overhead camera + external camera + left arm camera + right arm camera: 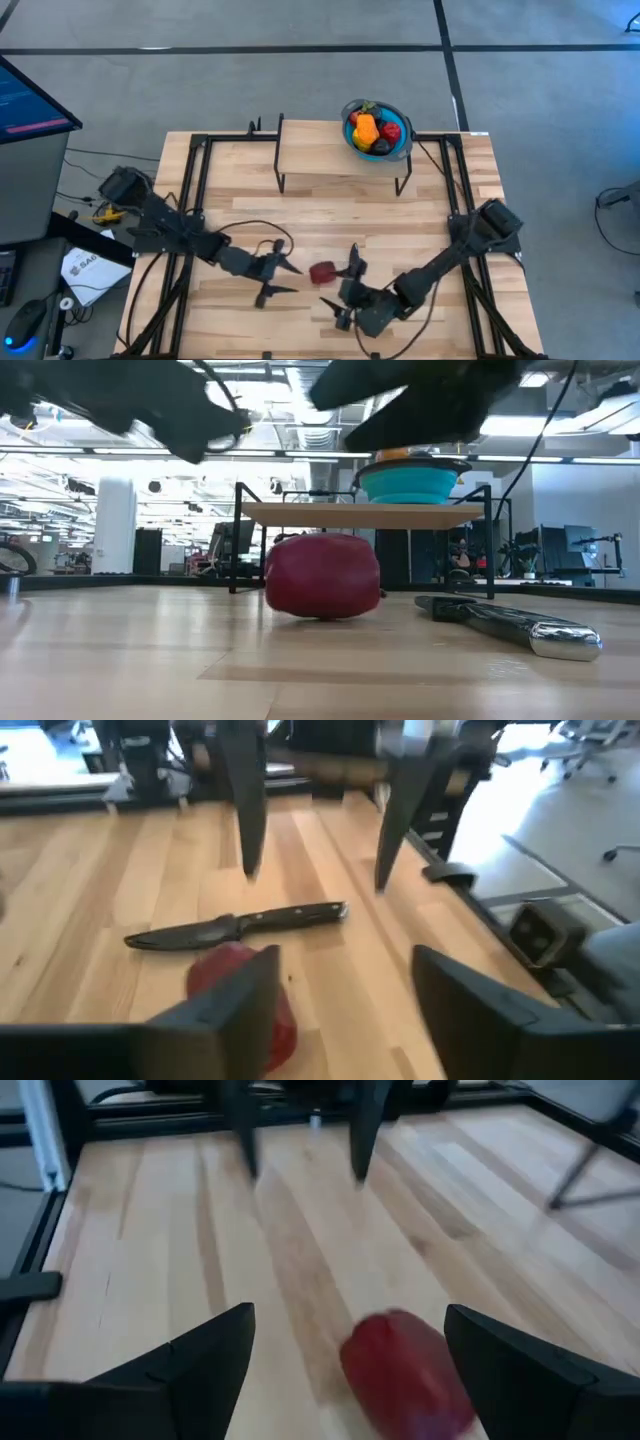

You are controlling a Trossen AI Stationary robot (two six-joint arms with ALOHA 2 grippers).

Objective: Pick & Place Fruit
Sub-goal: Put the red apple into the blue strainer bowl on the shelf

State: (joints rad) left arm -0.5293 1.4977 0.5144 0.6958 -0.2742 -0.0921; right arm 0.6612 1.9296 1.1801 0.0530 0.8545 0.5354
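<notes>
Low view shows slim black-handled steel knife (505,622) that arms hide overhead; both tools (283,278) (343,290) spread, empty, flanking rounded red toy fruit (322,272).

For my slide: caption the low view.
Red toy fruit on the wooden table, knife beside it, blue bowl on the shelf behind.

One red fruit (323,272), rounded and glossy, lies beside a knife on the wooden table (330,215), nearer the front edge than the back, about midway between the side edges. Remaining fruit (376,132), orange, yellow, red and dark pieces, sit heaped in a blue bowl (400,150) near the back right corner, on a raised shelf (320,155)
</notes>
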